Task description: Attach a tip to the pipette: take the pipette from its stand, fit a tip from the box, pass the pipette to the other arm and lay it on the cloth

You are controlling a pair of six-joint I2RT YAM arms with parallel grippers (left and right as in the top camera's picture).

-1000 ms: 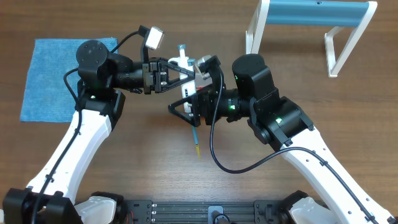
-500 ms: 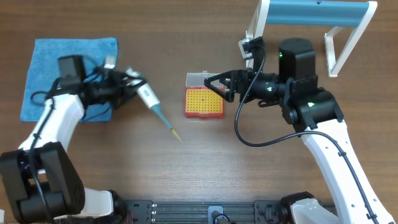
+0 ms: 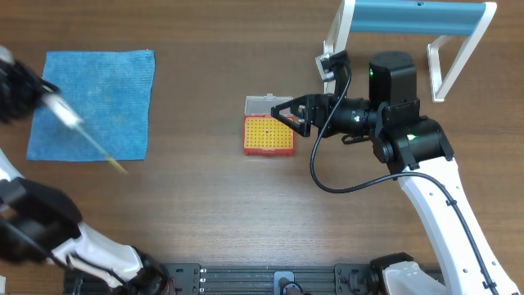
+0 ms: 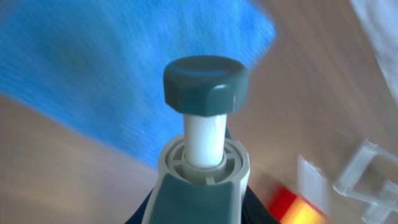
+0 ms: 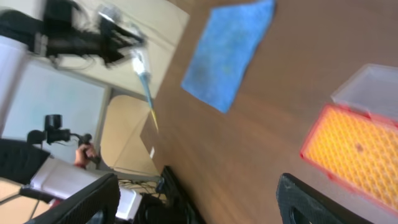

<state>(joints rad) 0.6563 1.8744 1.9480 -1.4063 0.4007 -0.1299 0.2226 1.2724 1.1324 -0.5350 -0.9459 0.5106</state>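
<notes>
Clamps the pipette (image 3: 62,111) in the left gripper (image 3: 29,92), slanted over the cloth (image 3: 106,82) for laying down, with the right gripper (image 3: 278,113) parted, idle, near the tip box (image 3: 268,136)

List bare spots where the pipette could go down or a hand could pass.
Free: most of the cloth, right of the held pipette; the table between cloth and tip box; the wide strip from the box toward the arm bases. Crowded: the box's right side, where the open right pincer sits, and the cloth's left edge near the pipette.
</notes>
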